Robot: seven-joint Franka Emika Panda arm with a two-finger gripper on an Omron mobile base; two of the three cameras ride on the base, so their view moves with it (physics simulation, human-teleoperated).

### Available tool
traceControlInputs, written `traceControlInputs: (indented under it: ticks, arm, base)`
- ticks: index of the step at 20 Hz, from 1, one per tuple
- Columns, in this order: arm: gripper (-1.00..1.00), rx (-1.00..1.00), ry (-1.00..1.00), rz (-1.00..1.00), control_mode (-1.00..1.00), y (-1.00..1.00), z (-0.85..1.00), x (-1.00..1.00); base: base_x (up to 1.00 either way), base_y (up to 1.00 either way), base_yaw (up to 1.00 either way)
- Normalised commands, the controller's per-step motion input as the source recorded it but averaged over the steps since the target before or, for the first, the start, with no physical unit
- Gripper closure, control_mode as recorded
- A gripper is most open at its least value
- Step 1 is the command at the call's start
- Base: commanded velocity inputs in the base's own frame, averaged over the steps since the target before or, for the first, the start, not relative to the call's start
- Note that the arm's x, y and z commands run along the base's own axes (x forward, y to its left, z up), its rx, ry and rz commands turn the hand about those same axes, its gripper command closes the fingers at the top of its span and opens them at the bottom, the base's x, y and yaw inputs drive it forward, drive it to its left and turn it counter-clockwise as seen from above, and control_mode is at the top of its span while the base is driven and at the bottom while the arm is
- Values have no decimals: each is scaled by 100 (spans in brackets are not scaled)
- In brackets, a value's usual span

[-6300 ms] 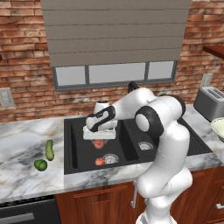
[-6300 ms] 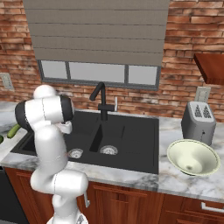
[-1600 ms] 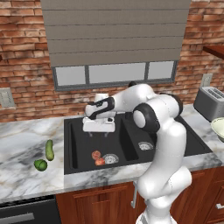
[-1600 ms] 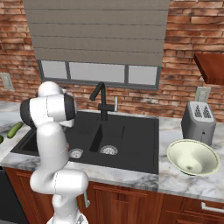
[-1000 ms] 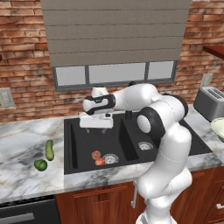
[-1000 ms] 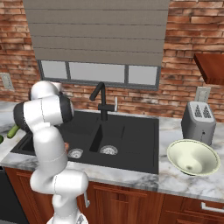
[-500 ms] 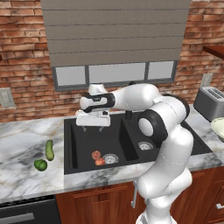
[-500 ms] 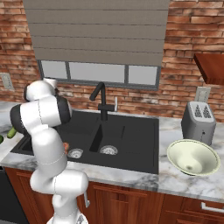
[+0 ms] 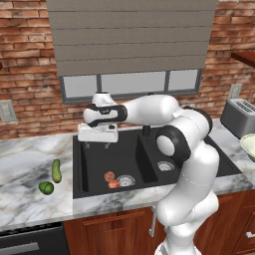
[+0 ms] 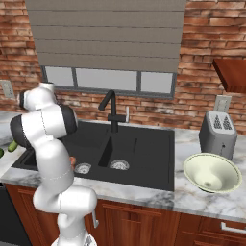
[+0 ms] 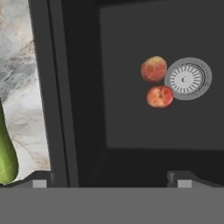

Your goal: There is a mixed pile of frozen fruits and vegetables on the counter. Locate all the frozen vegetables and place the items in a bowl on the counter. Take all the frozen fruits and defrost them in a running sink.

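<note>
Black sink (image 9: 94,164) held both peaches (image 9: 111,180) beside the left drain (image 9: 125,180); gripper (image 9: 97,141) hung empty, fingers spread, above that basin. Cucumber (image 9: 57,170) and green round item (image 9: 46,188) lay on the counter (image 9: 25,164); bowl (image 10: 212,173) sat right of the sink.

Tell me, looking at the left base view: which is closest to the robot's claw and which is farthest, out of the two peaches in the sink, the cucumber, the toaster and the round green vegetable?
From the gripper:
1. Peaches, below it in the left sink basin.
2. Cucumber, on the counter to its left; too close to the peaches to call.
3. Round green vegetable, just past the cucumber, nearer the counter's front edge.
4. Toaster, far right.
</note>
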Motion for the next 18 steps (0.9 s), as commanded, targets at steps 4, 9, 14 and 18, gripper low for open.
traceControlInputs:
  ticks: [4, 9, 14, 18]
  arm:
    - [-100, 0, 0, 0, -100, 41, 6, 0]
    - [-100, 0, 0, 0, -100, 43, 0, 0]
    - [-100, -1, 0, 0, -100, 53, 0, 0]
    - [-100, -2, 0, 0, -100, 53, 0, 0]
  base:
    - [0, 0, 0]
    - [0, 0, 0]
    - [0, 0, 0]
    - [0, 0, 0]
